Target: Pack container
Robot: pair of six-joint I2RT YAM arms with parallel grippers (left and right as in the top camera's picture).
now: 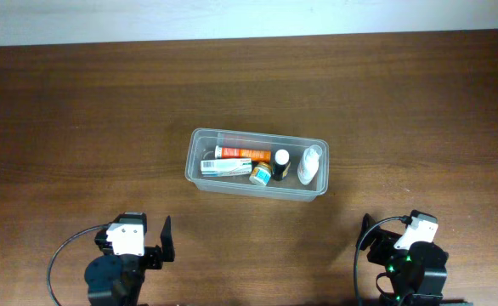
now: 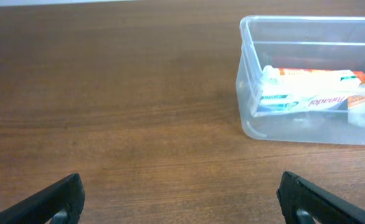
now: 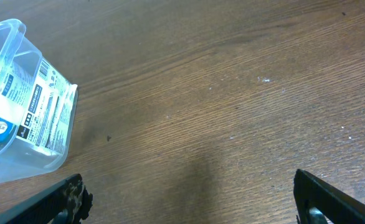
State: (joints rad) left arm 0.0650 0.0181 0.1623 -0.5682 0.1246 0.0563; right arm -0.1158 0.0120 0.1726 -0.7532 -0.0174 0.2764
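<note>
The clear plastic container (image 1: 200, 136) sits on the table's middle. Inside it lie an orange and white tube (image 1: 236, 153), a white box (image 1: 226, 167), a small orange bottle with a teal label (image 1: 261, 175), a dark bottle with a white cap (image 1: 281, 163) and a white bottle (image 1: 310, 163). My left gripper (image 2: 181, 198) is open and empty near the front edge, left of the container (image 2: 251, 81). My right gripper (image 3: 189, 198) is open and empty at the front right; the container's corner (image 3: 42, 158) shows at the left of the right wrist view.
The dark wooden table (image 1: 79, 119) runs to a pale wall at the back. Both arm bases (image 1: 126, 255) (image 1: 410, 259) sit at the front edge with their cables.
</note>
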